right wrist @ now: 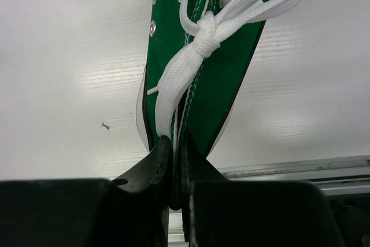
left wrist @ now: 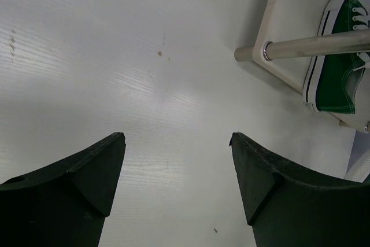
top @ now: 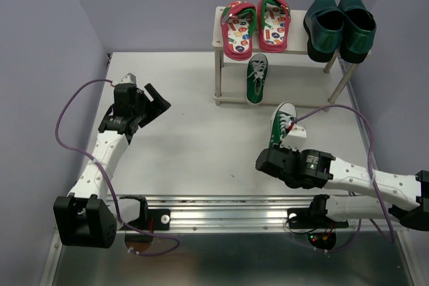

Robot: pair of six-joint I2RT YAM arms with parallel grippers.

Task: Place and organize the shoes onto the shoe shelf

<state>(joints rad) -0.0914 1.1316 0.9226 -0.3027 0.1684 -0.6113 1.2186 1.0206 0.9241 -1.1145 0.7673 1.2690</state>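
Note:
The pale shoe shelf (top: 298, 48) stands at the back. On its top board lie two red flip-flops (top: 255, 26) and two dark teal loafers (top: 340, 25). One green sneaker (top: 256, 78) lies on the lower tier, also in the left wrist view (left wrist: 341, 67). My right gripper (top: 287, 144) is shut on the second green sneaker (top: 282, 124) at its tongue and lace end (right wrist: 199, 79), holding it over the table in front of the shelf. My left gripper (top: 155, 102) is open and empty (left wrist: 176, 143) at the table's left.
The shelf's metal leg and lower rail (left wrist: 306, 44) show at the upper right of the left wrist view. An aluminium rail (top: 221, 205) runs along the near edge between the arm bases. Purple walls close in left and right.

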